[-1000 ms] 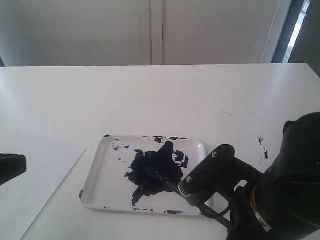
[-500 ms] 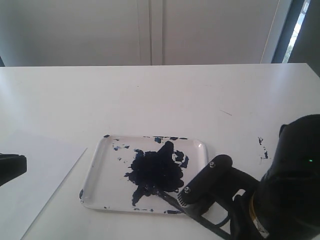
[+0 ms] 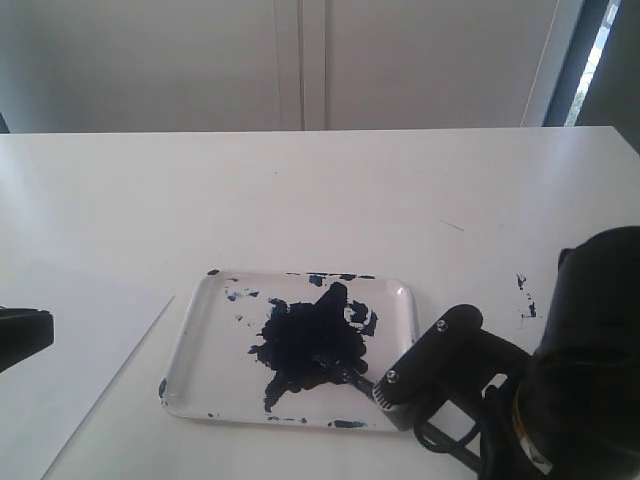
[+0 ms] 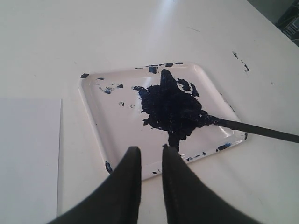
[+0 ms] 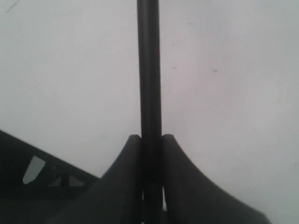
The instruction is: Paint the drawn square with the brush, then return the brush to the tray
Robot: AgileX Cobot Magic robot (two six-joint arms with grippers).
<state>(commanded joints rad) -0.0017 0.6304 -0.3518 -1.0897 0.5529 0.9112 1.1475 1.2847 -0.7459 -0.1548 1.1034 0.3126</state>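
**Brush tip in the tray's paint, handle out over the near right rim**

Exterior: the tray [image 3: 198, 305] lies near centre on the table [image 3: 320, 190], with wide tabletop beyond its far edge and a bare strip before the paper [image 3: 70, 360] on the left. The right gripper [image 3: 385, 388] sits just off the tray's near right corner.

Left wrist: the left gripper [image 4: 148, 153] has its fingers narrowly parted and holds nothing.

Right wrist: the jaws are clamped on the brush [image 5: 149, 70].
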